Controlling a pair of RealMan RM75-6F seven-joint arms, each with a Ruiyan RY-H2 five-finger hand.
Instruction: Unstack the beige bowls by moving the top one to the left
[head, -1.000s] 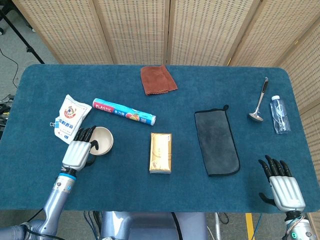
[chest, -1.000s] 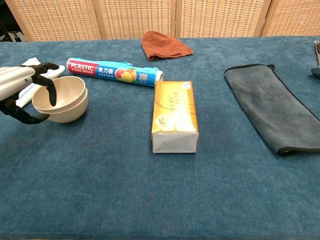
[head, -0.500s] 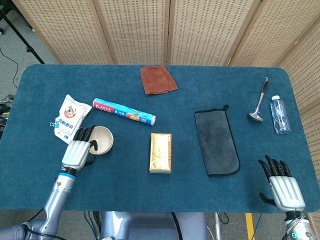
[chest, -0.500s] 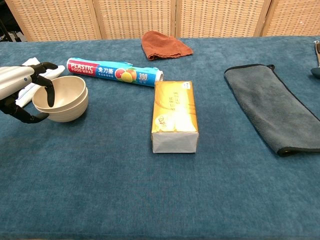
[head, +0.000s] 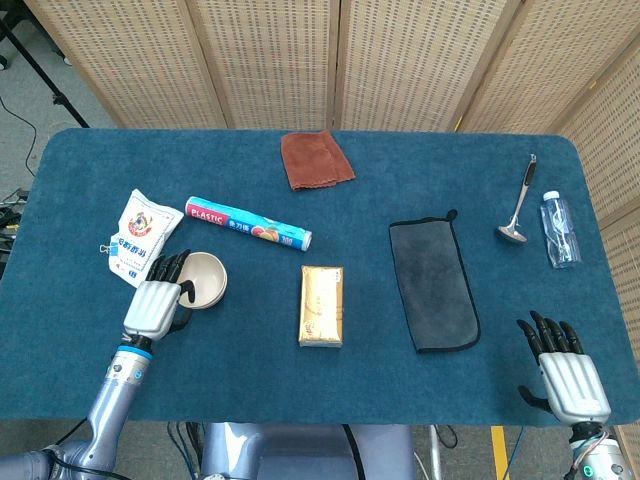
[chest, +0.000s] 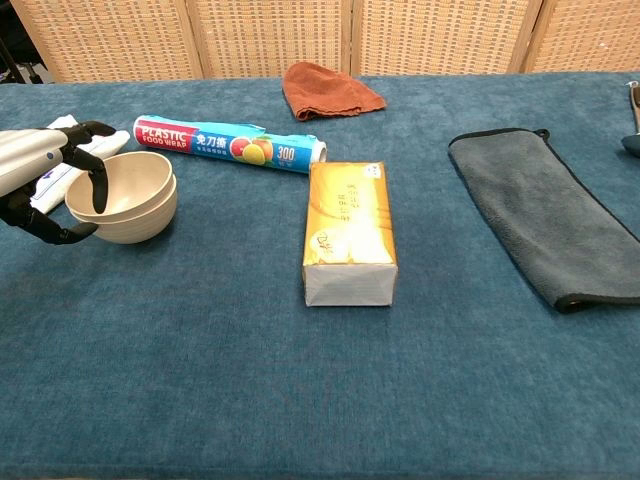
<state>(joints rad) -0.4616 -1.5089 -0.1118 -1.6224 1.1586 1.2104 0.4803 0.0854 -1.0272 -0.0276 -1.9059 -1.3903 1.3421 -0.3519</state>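
Two stacked beige bowls sit at the table's left. The top bowl (head: 207, 277) (chest: 127, 186) nests in the lower bowl (chest: 142, 228), a little raised on its left side. My left hand (head: 155, 303) (chest: 42, 168) grips the top bowl's left rim, with its fingers hooked inside and the thumb under the outer wall. My right hand (head: 565, 375) rests near the front right corner of the table with its fingers spread and nothing in it. It shows only in the head view.
A white bag (head: 140, 236) lies just left of and behind the bowls, and a plastic wrap roll (head: 248, 223) behind them. A yellow tissue box (head: 321, 305) lies mid-table, a grey cloth (head: 432, 285) to its right. Brown cloth (head: 316, 158), ladle (head: 517, 205) and bottle (head: 559, 228) lie further back.
The top bowl has shifted very slightly up and to the right in my left hand's hold. The right hand has not moved.
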